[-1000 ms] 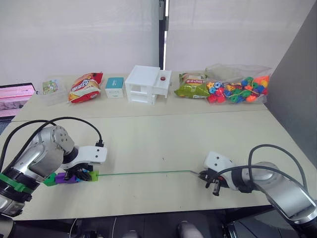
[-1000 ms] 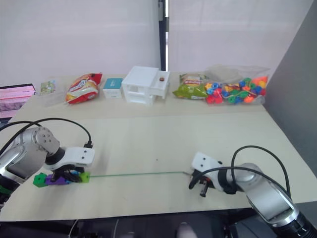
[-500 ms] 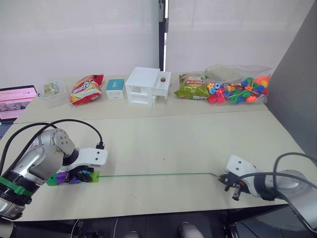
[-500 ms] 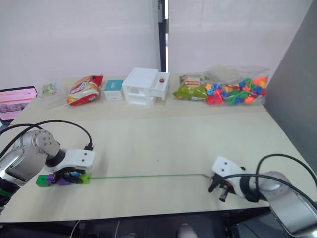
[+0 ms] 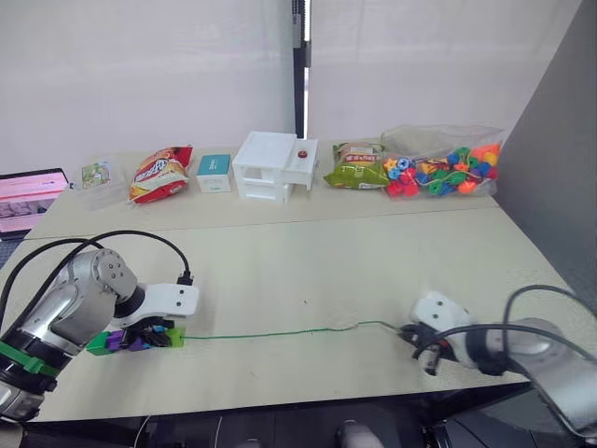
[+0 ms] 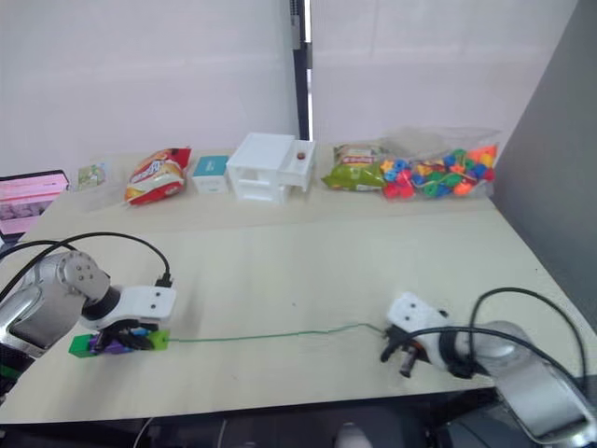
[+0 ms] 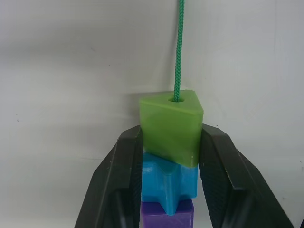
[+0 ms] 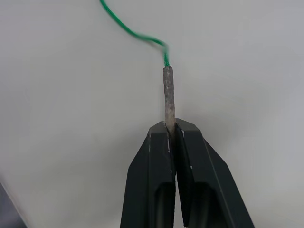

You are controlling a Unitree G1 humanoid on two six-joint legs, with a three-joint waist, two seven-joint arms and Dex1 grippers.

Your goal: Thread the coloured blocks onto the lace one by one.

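A row of threaded blocks [image 5: 121,342] lies near the table's front left. In the left wrist view they are a green triangle [image 7: 171,126], a blue star [image 7: 168,183] and a purple block [image 7: 166,216]. My left gripper [image 5: 149,332] is shut on them, its fingers [image 7: 126,175] pressing both sides. The green lace [image 5: 280,333] leaves the green triangle's hole and runs right across the table in a slightly wavy line. My right gripper [image 5: 412,335] at the front right is shut on the lace's stiff pale tip [image 8: 168,95].
Along the back of the table stand a clear bag of coloured blocks [image 5: 448,173], a green snack bag [image 5: 359,163], a white drawer box [image 5: 270,166], a teal box [image 5: 215,173] and a red snack bag [image 5: 160,172]. A grey partition [image 5: 560,140] rises at the right.
My right gripper pulled the lace tip to the right, then came back a little to the left. The lace went from taut and straight to slack and wavy. The left gripper stayed on the blocks.
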